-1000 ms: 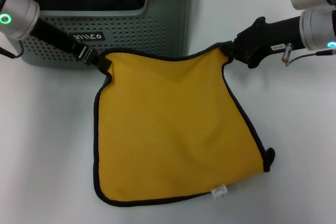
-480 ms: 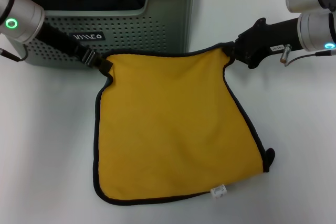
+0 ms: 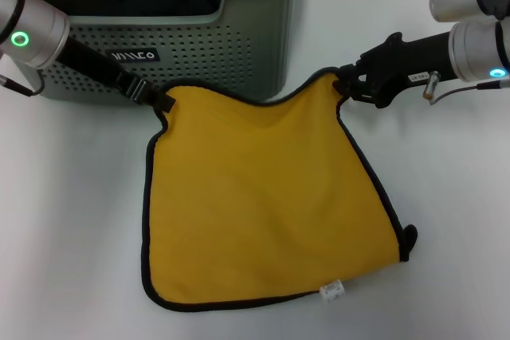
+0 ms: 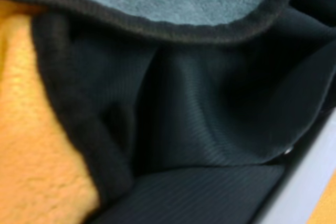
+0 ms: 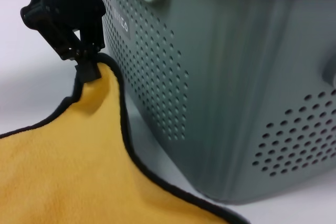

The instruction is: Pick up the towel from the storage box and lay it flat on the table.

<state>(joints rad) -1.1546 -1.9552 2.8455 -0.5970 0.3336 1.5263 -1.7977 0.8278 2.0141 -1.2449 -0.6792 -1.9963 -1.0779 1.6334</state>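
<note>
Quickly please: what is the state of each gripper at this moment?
Left gripper: closed on one far corner of the towel.
Right gripper: closed on the towel's other far corner.

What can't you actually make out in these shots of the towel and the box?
- Storage box contents: head view cuts them off at the top edge.
- Right gripper fingers: the towel corner covers their tips, head view.
- White tag print: too small, head view.
- Left wrist view: blurred fabric only, too close.
</note>
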